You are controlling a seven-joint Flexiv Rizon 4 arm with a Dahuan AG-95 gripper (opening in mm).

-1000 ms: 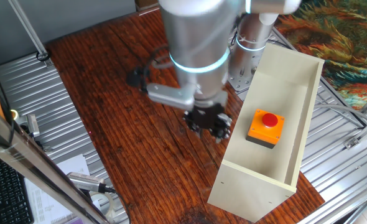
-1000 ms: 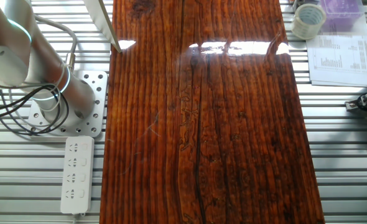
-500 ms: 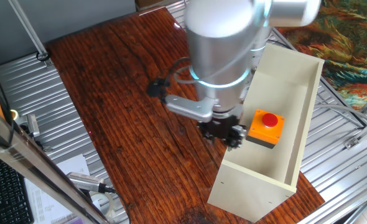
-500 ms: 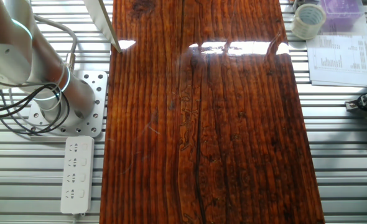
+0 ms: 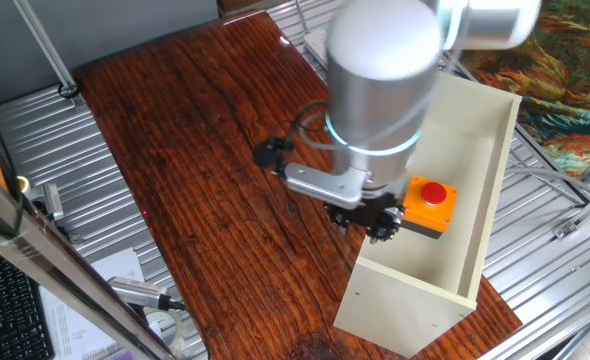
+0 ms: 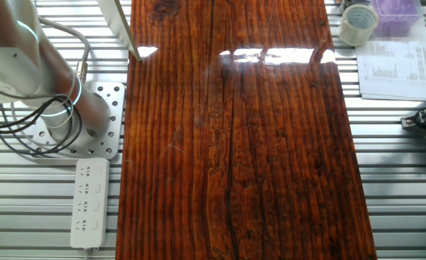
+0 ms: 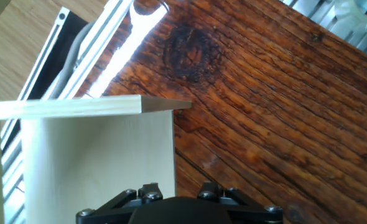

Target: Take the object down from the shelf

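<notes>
Orange, square and capped with a round red push-button, the small box (image 5: 427, 205) sits inside the long cream open-faced panel shelf (image 5: 483, 190), so the gripper (image 5: 373, 217), hanging just beside it under an upright silver arm (image 5: 380, 100), finger spread indiscernible, should straddle its sides squarely before closing.

Arm closes in on the shelf

Over the past second the arm (image 5: 385, 90) has swung from above the tabletop (image 5: 195, 150) toward the cream shelf (image 5: 475, 160); its pincer (image 5: 375, 218), earlier well apart from the orange box (image 5: 427, 205), now sits at the shelf's near edge, just beside the box's left side.
</notes>
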